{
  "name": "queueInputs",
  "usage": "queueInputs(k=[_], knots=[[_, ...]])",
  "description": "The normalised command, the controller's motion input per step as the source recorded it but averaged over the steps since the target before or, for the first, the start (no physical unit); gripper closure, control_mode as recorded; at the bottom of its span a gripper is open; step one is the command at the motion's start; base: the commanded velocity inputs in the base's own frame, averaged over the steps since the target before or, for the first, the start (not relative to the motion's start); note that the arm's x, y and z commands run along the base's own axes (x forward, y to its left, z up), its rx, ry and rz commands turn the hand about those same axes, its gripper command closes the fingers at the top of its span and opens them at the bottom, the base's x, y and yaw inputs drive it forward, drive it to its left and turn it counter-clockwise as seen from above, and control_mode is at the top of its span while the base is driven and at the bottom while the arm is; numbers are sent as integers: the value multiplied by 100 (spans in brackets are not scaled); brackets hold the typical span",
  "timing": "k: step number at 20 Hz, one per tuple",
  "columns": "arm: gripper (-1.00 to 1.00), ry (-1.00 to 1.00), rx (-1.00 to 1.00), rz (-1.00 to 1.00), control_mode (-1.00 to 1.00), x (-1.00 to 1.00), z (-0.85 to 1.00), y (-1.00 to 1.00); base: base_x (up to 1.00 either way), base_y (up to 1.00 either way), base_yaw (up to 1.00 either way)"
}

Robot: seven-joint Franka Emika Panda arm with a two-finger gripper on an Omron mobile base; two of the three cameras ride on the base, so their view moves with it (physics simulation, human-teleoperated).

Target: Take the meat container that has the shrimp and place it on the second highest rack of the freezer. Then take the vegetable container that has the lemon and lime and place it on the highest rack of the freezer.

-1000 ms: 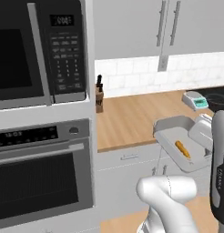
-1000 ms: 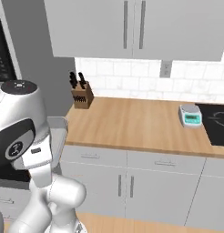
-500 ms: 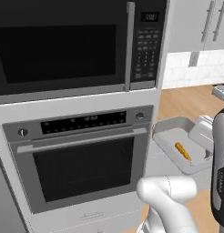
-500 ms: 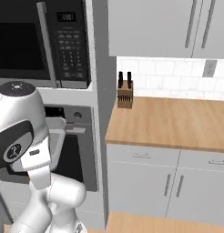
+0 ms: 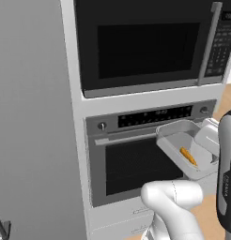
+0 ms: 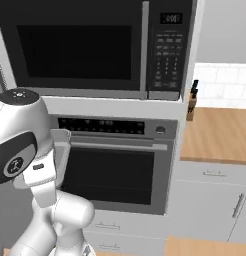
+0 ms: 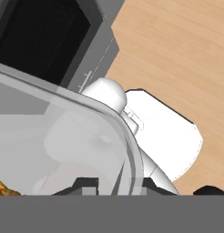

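Left base view: I've got the meat container point(image 5: 188, 151) up in the air in front of the wall oven point(image 5: 145, 154), the shrimp point(image 5: 188, 156) lying loose near its middle, and the tray looks tilted, so I want it level and every turn slow or that shrimp slides out

Right base view: one corner of the meat container point(image 6: 61, 150) shows past my arm, with the microwave point(image 6: 95, 47) above; I can't pick out the freezer with any certainty

Hand view: the gripper point(image 7: 132, 183) is clamped narrow over the meat container point(image 7: 86, 136) rim; the grip is near a corner, so I judge a twist is the risk
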Motion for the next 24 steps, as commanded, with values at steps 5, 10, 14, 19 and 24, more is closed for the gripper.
queueInputs(k=[5,10,14,19,24], knots=[[100,0,0,0,100,0,0,0,-28,100,-5],[100,0,0,0,100,0,0,0,-40,100,-3],[100,0,0,0,100,0,0,0,-21,100,-2],[100,0,0,0,100,0,0,0,0,100,0],[100,0,0,0,100,0,0,0,0,80,8]])
